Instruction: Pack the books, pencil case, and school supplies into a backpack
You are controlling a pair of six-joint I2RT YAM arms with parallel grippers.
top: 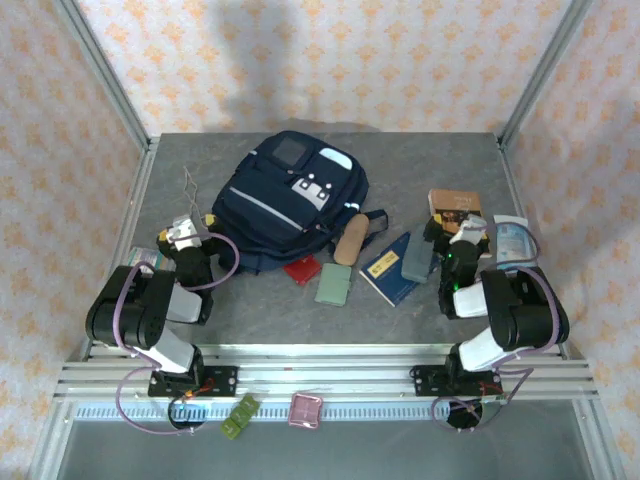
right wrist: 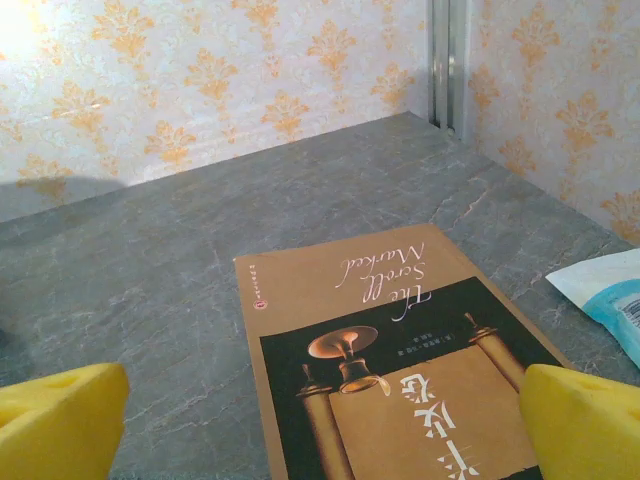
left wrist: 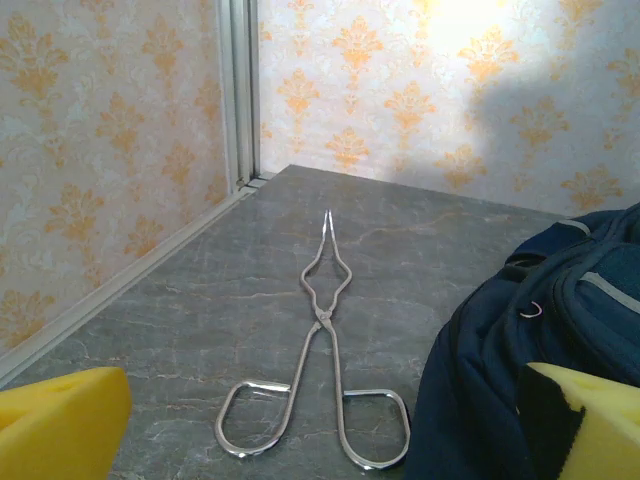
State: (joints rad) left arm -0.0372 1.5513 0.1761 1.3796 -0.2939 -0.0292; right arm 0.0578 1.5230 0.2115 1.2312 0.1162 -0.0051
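The navy backpack [top: 290, 200] lies in the middle of the table, its side at the right of the left wrist view [left wrist: 560, 340]. Along its near right edge lie the tan pencil case [top: 349, 240], a red square case [top: 302, 269], a pale green case [top: 333, 283], a dark blue book [top: 388, 268] and a slate-grey slab [top: 417, 258]. The brown book [top: 455, 208] lies at the right, flat under my open right gripper [top: 462, 232] [right wrist: 320, 430], its cover [right wrist: 400, 380] between the yellow pads. My left gripper [top: 185, 228] [left wrist: 325, 440] stands open left of the backpack, holding nothing.
Thin metal tongs [left wrist: 325, 340] lie on the table just ahead of my left gripper, near the left wall [top: 190, 185]. A light-blue plastic packet [top: 512, 240] [right wrist: 610, 300] rests right of the brown book. Frame posts and patterned walls close in the table.
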